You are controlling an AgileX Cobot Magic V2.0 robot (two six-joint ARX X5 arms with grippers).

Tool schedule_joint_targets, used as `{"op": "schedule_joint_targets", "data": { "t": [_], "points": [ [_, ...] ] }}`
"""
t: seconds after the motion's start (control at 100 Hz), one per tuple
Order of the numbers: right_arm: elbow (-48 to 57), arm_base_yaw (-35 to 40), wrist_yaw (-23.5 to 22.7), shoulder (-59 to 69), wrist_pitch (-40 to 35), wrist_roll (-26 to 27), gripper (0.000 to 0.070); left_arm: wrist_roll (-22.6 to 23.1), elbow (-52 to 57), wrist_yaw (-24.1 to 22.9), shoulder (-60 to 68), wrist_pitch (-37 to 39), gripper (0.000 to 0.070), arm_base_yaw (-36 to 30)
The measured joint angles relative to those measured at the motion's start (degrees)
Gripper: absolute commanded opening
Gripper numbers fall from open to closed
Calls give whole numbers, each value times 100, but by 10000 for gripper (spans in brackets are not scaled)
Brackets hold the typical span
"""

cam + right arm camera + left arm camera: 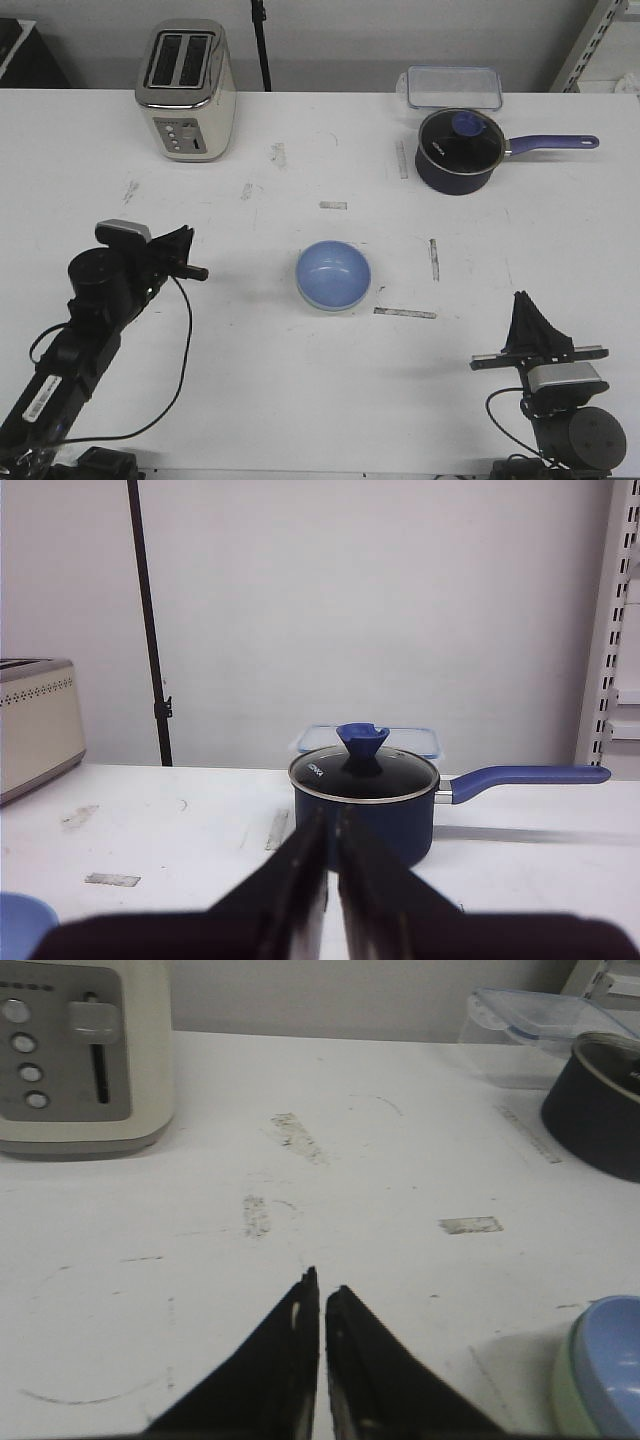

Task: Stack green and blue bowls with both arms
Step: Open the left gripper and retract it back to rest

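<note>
The light blue bowl (333, 273) sits at the middle of the table, nested inside the pale green bowl (561, 1400). In the left wrist view the blue bowl (612, 1358) rests in the green one, whose side shows just beneath it. My left gripper (197, 270) hovers to the left of the stack, well apart from it, shut and empty; its tips (322, 1282) meet over bare table. My right gripper (524, 300) stands near the front right, pointing forward, also shut and empty (332, 816). A sliver of the blue bowl (20, 925) shows in the right wrist view.
A cream toaster (186, 90) stands at the back left. A dark navy saucepan (458, 150) with a glass lid and blue handle sits at the back right, with a clear plastic container (453, 87) behind it. Grey tape marks dot the white table (250, 380).
</note>
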Motion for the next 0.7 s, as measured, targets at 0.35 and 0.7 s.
{"op": "schedule_joint_targets", "data": {
  "t": [0.35, 0.7],
  "points": [
    [0, 0, -2, 0, 0, 0, 8, 791, -1491, -435, -1725, 599, 1, 603],
    [0, 0, 0, 0, 0, 0, 8, 745, -2721, -901, -3866, 267, 1, 664]
  ]
}}
